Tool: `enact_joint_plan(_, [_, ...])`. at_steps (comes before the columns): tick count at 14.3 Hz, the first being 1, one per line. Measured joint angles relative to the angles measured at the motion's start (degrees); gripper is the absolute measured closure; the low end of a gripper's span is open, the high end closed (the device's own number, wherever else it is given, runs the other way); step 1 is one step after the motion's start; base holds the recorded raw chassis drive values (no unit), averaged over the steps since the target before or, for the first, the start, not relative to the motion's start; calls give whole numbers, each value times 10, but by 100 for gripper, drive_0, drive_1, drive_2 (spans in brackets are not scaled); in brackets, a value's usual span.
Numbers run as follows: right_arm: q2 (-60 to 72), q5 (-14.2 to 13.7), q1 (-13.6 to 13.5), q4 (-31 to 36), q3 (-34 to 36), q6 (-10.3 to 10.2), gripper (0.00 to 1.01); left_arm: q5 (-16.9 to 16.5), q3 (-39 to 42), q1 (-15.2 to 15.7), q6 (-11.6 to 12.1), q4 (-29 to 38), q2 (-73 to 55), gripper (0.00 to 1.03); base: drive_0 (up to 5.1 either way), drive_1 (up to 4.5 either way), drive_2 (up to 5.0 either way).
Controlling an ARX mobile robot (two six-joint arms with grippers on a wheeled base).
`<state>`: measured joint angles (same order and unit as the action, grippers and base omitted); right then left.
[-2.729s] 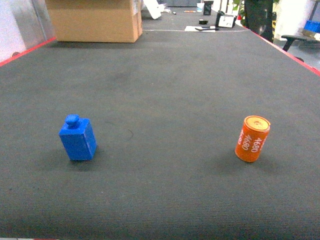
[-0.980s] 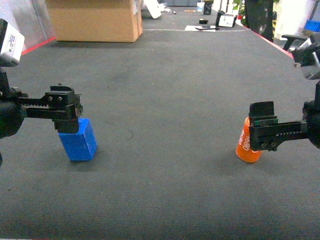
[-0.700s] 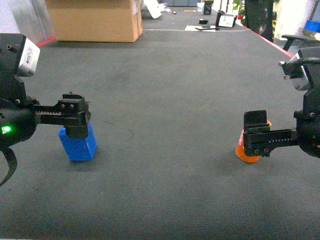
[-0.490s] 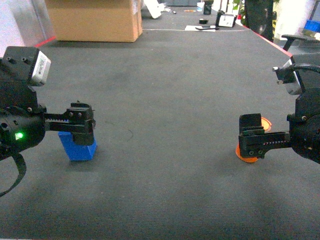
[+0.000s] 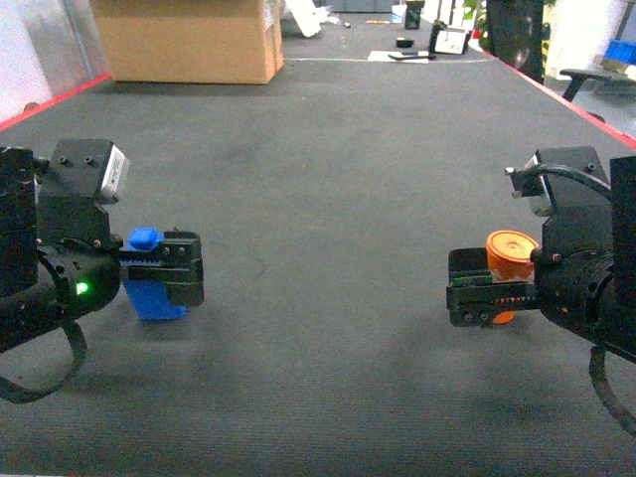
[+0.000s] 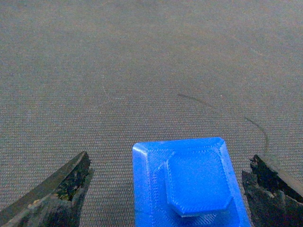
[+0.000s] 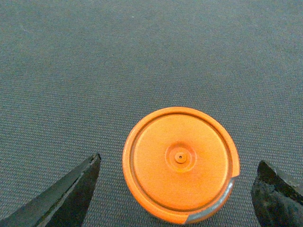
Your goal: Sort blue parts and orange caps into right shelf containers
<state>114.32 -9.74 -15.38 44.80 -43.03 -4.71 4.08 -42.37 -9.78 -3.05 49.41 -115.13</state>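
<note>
Both hands have dropped lower since before.
Left hand [image 6: 165,189] straddles blue part [image 6: 189,187] wide; right hand [image 7: 175,189] straddles orange cap [image 7: 180,163] (untouched).

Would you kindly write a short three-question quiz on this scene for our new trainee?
1. True or false: the left gripper is clamped shut on the blue part.
2. What stands between the right gripper's fingers: (a) red piece, (b) orange cap, (c) white tote?
3. Fill in: both items rest on a dark ____.

Key: 1 false, its fingers stand apart from the part; 2 b; 3 mat.
</note>
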Motion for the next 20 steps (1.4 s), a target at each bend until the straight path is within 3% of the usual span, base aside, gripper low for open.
enact_joint_plan(4, [14,-8,0,3,-9,-7,3,3,-10,-5,-2,-4,-10,5,0,0,0])
enact_joint_plan(5, [18,-20,1,9,-10,-13,14,4,-12,-6,-5,-16,-10,10,0,0,0])
enact_joint_plan(6, [19,-20,0,9,-10,-12,43,3,-12,-6,-9,-23,-11,39,0,0,0])
enact_joint_plan(7, [19,-20,0,10,-12,-12,57,3,-12,-6,-11,-23,-11,58,0,0,0])
enact_joint_plan(15, [-75,-25,-4,80,68,-12,58,37,79,-11,-28,49,124,58,0,0,0])
enact_joint_plan(18, [-232,-34,-14,85,157,-10,58,78,165,-32,-28,53,276,58,0,0,0])
enact_joint_plan(20, [-350,-46,-23,52,218,-1,58,104,215,-47,-22,5,400,58,0,0,0])
